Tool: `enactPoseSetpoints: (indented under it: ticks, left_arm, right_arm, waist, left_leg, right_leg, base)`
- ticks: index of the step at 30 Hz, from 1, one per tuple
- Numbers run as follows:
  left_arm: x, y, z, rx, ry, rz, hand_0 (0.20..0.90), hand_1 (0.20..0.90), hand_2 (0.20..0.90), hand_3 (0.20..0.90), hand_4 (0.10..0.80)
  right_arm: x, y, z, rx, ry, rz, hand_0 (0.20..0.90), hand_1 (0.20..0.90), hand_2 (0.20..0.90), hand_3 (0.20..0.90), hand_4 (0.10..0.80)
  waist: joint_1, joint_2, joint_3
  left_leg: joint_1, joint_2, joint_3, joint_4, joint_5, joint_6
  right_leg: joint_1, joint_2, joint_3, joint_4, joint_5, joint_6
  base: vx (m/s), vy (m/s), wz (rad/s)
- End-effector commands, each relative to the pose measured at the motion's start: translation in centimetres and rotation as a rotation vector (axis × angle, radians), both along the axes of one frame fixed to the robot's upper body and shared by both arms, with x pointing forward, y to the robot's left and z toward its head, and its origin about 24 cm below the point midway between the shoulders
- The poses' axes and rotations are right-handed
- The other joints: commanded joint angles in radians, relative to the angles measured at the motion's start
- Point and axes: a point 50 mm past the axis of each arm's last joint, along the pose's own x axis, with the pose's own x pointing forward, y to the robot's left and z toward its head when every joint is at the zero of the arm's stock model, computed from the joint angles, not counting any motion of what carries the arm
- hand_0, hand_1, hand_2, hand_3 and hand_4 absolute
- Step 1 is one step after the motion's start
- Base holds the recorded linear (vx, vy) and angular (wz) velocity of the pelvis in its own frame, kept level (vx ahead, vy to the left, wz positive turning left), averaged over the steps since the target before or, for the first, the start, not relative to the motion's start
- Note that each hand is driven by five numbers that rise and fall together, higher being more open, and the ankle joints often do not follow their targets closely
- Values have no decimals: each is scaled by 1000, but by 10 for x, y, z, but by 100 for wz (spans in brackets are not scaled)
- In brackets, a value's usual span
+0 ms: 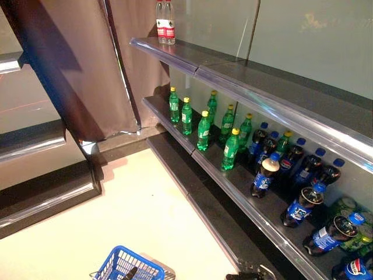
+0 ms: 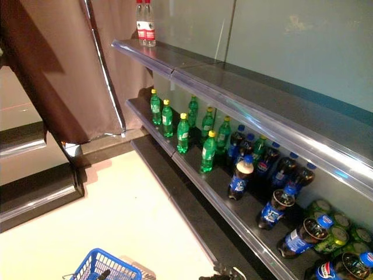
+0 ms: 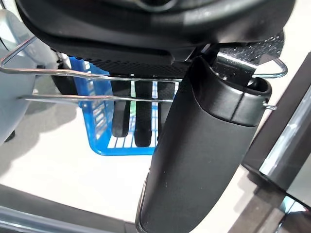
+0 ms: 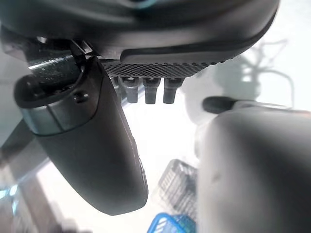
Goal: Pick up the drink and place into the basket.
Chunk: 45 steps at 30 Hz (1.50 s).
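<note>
Bottles of green plastic with yellow caps (image 1: 203, 132) stand on the dark middle shelf (image 1: 233, 186), smooth, rigid, best gripped mid-body; left hand (image 3: 141, 114) curls round the blue wire basket's (image 1: 125, 265) handle, right hand (image 4: 146, 90) empty, relaxed.

Green bottles (image 2: 182, 133) stand in rows on the middle shelf (image 2: 192, 169), dark cola bottles (image 2: 274, 169) beside them, all standing upright. Two clear bottles (image 2: 145, 23) stand on the top shelf. A blue basket (image 2: 102, 265) sits at the lower edge.
</note>
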Motion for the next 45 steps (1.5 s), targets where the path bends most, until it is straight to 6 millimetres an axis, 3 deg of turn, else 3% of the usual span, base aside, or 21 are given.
enactPoseSetpoints:
  ticks: [1,8,17,22,34,39,45]
  left_arm:
    - [50,-3,8,26,-164,-103,300,300,300,200,100]
    - [51,3,11,41,-174,-116,300,300,300,200,100]
    - [51,8,12,50,-171,-120,300,300,300,200,100]
    - [55,5,13,42,-201,-134,300,300,300,200,100]
    - [71,-11,13,16,-238,-167,300,300,300,200,100]
    - [67,-13,11,19,-210,-139,300,300,300,200,100]
    - [57,-8,10,32,-181,-97,300,300,300,200,100]
  right_arm:
    - [72,11,36,12,-335,155,900,900,900,900,800]
    - [118,28,99,12,-693,199,900,900,900,900,800]
    - [131,13,159,39,-980,133,900,900,900,900,800]
    - [129,6,172,118,-1046,96,900,900,900,900,800]
    - [144,19,190,132,-1134,139,900,900,900,900,800]
    - [158,20,185,45,-1096,43,900,900,900,900,800]
    - [178,15,185,-50,-1062,-77,900,900,900,900,800]
  waist:
    - [13,-20,9]
    - [-14,-35,20]
    - [-71,-32,19]
    - [-88,-29,19]
    - [-60,-33,13]
    - [-25,-31,13]
    - [47,-25,19]
  left_leg:
    - [-52,-62,52,19,-56,-5]
    - [-64,-60,64,14,-48,0]
    - [-67,-64,76,22,-60,13]
    - [-68,-68,82,27,-69,19]
    - [-72,-79,60,35,-76,27]
    - [-67,-84,30,29,-72,28]
    - [-61,-89,-22,13,-60,24]
  right_leg:
    - [22,27,-32,8,-71,17]
    - [1,27,-19,12,-62,24]
    - [-19,29,43,11,-53,34]
    - [-24,27,67,6,-47,40]
    - [-20,17,59,8,-53,41]
    - [-6,9,28,10,-59,37]
    - [18,-5,-51,22,-76,30]
  base:
    - [-33,-40,-1]
    - [-26,-19,0]
    - [0,11,-7]
    - [13,31,-12]
    - [30,23,-7]
    - [44,27,16]
    - [61,32,39]
